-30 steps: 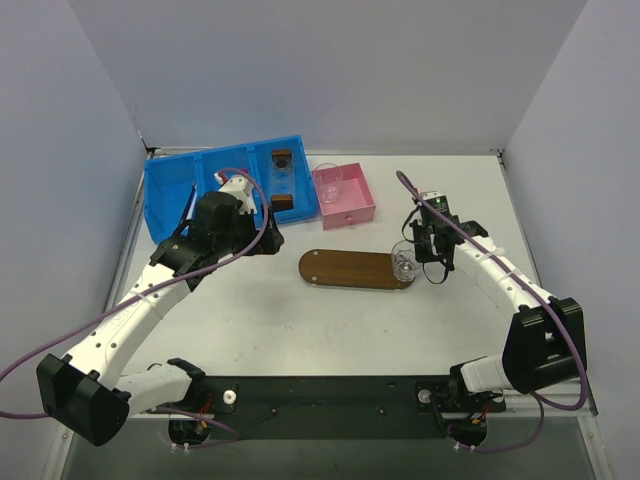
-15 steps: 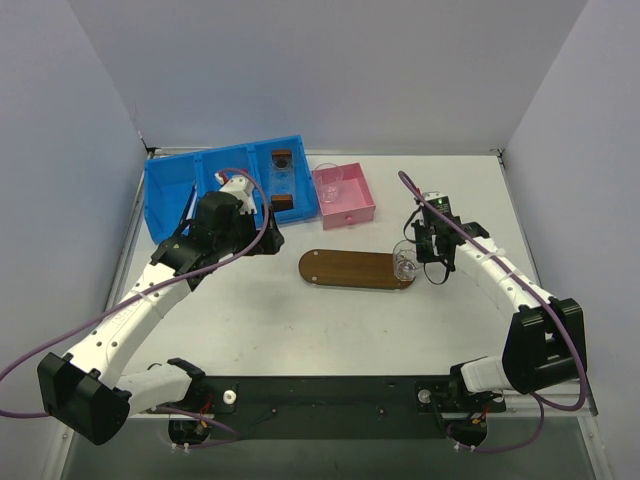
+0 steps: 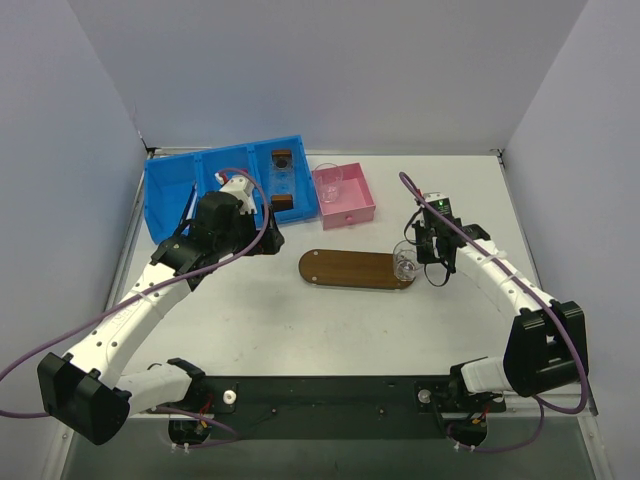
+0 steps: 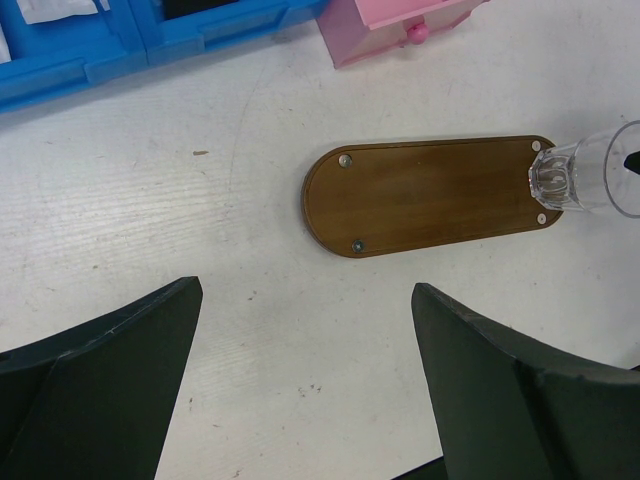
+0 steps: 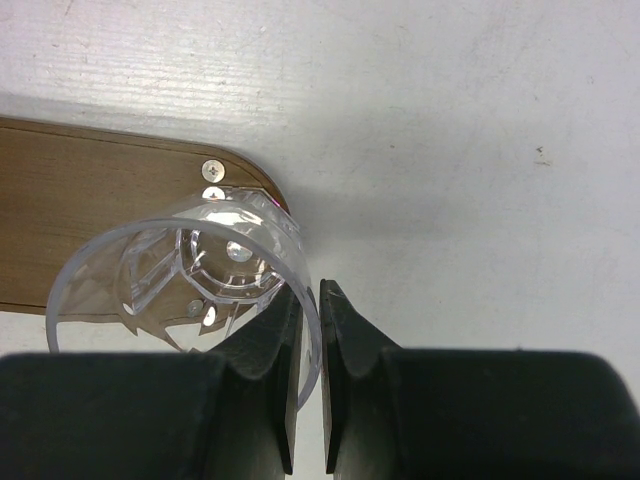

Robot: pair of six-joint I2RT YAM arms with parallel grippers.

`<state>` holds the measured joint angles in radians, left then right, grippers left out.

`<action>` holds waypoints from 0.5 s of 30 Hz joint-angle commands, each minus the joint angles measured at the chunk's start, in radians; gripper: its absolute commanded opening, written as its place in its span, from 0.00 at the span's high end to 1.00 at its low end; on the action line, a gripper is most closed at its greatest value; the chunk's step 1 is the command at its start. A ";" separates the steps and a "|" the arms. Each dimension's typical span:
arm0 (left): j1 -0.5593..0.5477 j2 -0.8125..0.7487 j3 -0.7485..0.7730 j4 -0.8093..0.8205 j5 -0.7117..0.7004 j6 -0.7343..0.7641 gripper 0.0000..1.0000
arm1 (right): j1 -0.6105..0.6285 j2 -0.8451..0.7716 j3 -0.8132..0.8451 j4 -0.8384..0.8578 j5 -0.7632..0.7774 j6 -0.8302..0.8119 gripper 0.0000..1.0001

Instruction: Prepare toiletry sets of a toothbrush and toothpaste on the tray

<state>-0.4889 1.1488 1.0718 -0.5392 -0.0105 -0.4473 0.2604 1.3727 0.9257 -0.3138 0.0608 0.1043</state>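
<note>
The dark brown oval tray (image 3: 350, 270) lies mid-table; it also shows in the left wrist view (image 4: 430, 195) and the right wrist view (image 5: 90, 200). My right gripper (image 5: 308, 300) is shut on the rim of a clear plastic cup (image 5: 190, 280), held over the tray's right end; the cup (image 3: 405, 262) is empty. My left gripper (image 4: 305, 330) is open and empty above the bare table, left of the tray. A white tube (image 3: 218, 180) lies in the blue bin. No toothbrush is visible.
A blue compartmented bin (image 3: 170, 195) stands at the back left, holding dark items (image 3: 282, 158). A pink square box (image 3: 355, 205) with another clear cup (image 3: 328, 180) in it stands behind the tray. Grey walls close in the table on three sides.
The cup in my right gripper is still over the tray's right end. The left arm has not moved.
</note>
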 commanded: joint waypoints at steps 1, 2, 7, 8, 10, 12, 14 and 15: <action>0.007 -0.011 0.001 0.038 0.010 0.013 0.03 | -0.007 -0.017 -0.028 -0.051 0.040 -0.002 1.00; 0.007 -0.011 0.000 0.038 0.010 0.013 0.03 | -0.007 -0.020 -0.028 -0.051 0.042 -0.003 1.00; 0.007 -0.012 0.000 0.036 0.010 0.015 0.03 | -0.009 -0.020 -0.025 -0.054 0.047 0.001 0.93; 0.007 -0.012 -0.001 0.038 0.010 0.015 0.03 | -0.009 -0.021 -0.024 -0.054 0.048 0.003 0.91; 0.007 -0.014 -0.001 0.038 0.010 0.013 0.03 | -0.009 -0.021 -0.022 -0.054 0.054 0.006 0.87; 0.007 -0.015 -0.003 0.038 0.010 0.015 0.03 | -0.009 -0.023 -0.022 -0.056 0.057 0.008 0.83; 0.007 -0.015 -0.004 0.038 0.010 0.015 0.03 | -0.007 -0.026 -0.024 -0.057 0.062 0.008 0.80; 0.007 -0.017 -0.006 0.038 0.010 0.013 0.03 | -0.007 -0.026 -0.024 -0.056 0.065 0.008 0.79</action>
<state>-0.4889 1.1488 1.0706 -0.5392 -0.0101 -0.4469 0.2604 1.3685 0.9100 -0.3290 0.0845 0.1074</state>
